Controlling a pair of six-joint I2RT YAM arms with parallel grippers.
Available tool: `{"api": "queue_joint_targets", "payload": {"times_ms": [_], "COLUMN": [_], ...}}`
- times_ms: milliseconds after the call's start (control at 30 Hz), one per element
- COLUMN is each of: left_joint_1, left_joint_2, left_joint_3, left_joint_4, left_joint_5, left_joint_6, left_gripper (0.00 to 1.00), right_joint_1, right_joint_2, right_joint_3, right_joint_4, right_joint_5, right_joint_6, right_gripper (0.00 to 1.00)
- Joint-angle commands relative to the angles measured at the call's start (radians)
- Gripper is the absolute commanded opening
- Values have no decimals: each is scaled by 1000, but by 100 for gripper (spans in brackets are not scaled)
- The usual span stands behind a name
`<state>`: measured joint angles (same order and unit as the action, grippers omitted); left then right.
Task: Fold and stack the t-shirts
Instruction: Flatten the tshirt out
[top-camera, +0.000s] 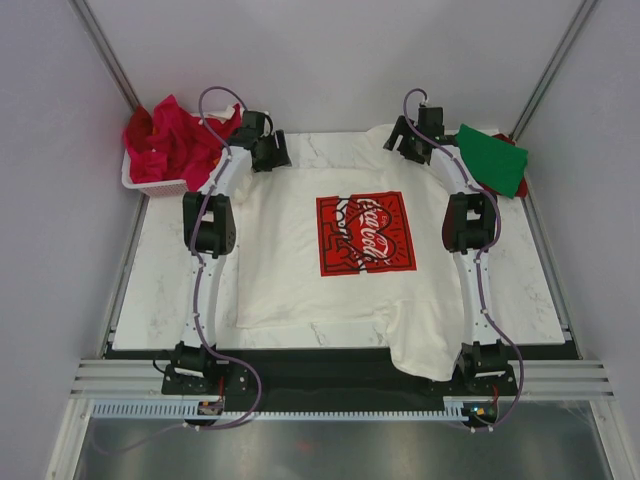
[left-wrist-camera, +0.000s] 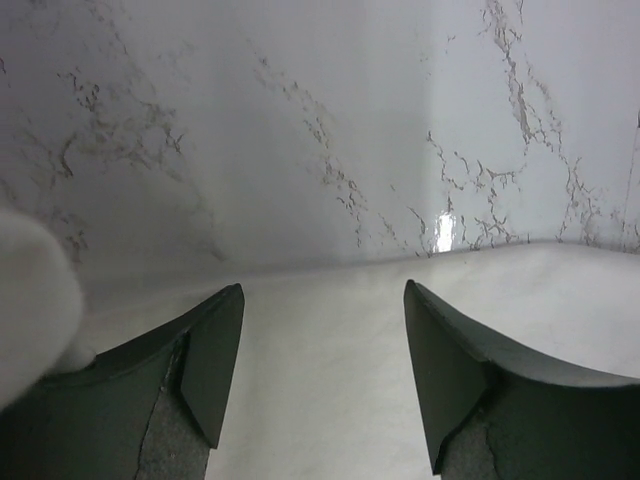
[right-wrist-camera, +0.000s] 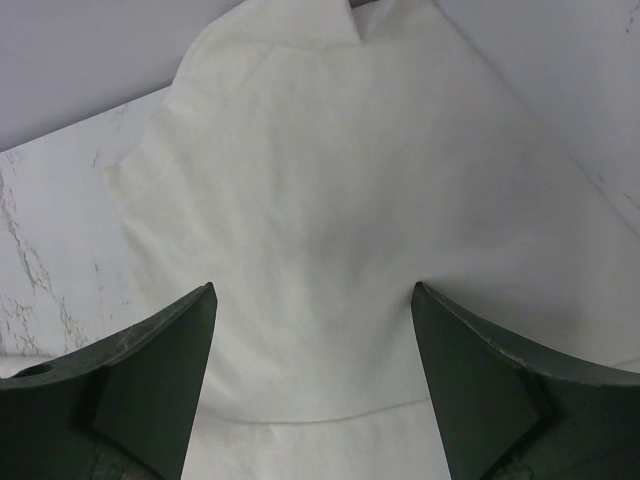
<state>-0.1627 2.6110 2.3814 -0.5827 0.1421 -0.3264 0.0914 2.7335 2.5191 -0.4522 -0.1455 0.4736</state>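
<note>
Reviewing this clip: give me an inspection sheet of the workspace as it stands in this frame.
Surface: marble table, mostly covered by cloth.
Job's things: white tee spread print-side up, its near right part bunched past the table's near edge; red tee crumpled at the far left; green tee lying flat at the far right corner.
Clutter: white basket holding the red tee.
Grippers: left gripper and right gripper both open, over the white tee's far corners; contact cannot be told.
Cables: purple cables loop along both arms, clear of the cloth.
Surroundings: plain walls, metal rail at the near edge.
</note>
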Motion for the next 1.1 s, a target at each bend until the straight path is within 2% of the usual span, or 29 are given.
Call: {"api": "queue_joint_targets", "payload": {"times_ms": [0, 67, 233, 367, 533, 633, 700, 733, 767, 833, 867, 967, 1033, 1067], "left_joint_1": [15, 9, -40, -66, -132, -150, -155, -155, -155, -155, -156, -156, -156, -223], "left_joint_2": [12, -32, -190, -362, -667, -883, -1000, -1139, -1204, -1359, -1511, -1763, -1841, -1870], "left_joint_3": [154, 168, 108, -40, -262, -471, -699, -784, -955, -1130, -1288, -1543, -1631, -1656], "left_joint_4": [-81, -95, -114, -117, -117, -117, -115, -114, -115, -117, -118, -149, -149, -149], "left_joint_5": [28, 69, 64, 45, -28, -48, -61, -85, -96, -76, -64, -33, -33, -33], "left_joint_6": [56, 49, 56, 29, 62, 56, 21, 1, -19, -74, -91, -195, -195, -195], "left_gripper": [73, 76, 83, 87, 88, 88, 88, 88, 88, 86, 86, 86, 86, 86], "right_joint_1": [1, 1, -2, -1, -1, -1, 1, 5, 8, 19, 25, 125, 195, 212], "right_joint_2": [2, -88, -305, -493, -763, -943, -1093, -1147, -1241, -1328, -1403, -1524, -1589, -1653], "right_joint_3": [-26, -104, -282, -407, -602, -768, -866, -967, -1018, -1162, -1209, -1373, -1492, -1529], "right_joint_4": [-22, -10, -6, -17, -37, -40, -42, -40, -40, -39, -34, -22, -16, -11], "right_joint_5": [1, 26, 81, 103, 121, 174, 210, 243, 250, 232, 187, 149, 147, 150], "right_joint_6": [20, -2, -50, -73, -89, -84, -79, -63, -49, -17, 2, 0, 14, 31], "right_gripper": [88, 88, 91, 94, 95, 96, 98, 98, 98, 98, 98, 97, 96, 96]}}
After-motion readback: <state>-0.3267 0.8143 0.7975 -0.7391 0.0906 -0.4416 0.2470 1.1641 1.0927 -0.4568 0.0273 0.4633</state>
